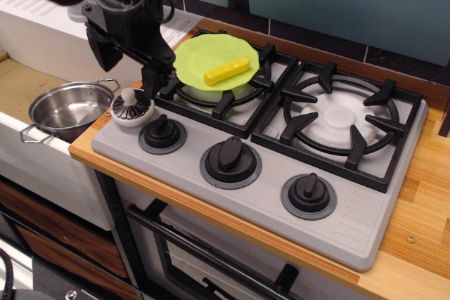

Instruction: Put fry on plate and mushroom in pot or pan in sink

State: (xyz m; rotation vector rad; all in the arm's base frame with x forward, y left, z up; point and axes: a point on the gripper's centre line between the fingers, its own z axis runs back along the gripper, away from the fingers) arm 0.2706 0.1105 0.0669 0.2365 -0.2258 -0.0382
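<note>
From my station I judge the task half done. The small bright yellow ridged plastic fry (pixel 227 70) lies on the round lime-green plastic plate (pixel 200 54), which rests on the far left burner of the grey stove top (pixel 267 201). The toy mushroom with white cap and dark gills (pixel 131 107) is not moved yet; it stands at the left edge of the stove top, stem up. The shiny stainless-steel pot with wire loop handles (pixel 67 109) sits empty in the white sink with beige bottom (pixel 21 86), just beside the mushroom. My black gripper (pixel 130 61) hangs just above the mushroom, its fingers spread apart and holding nothing. What is left: grasp the mushroom and drop it in the pot.
</note>
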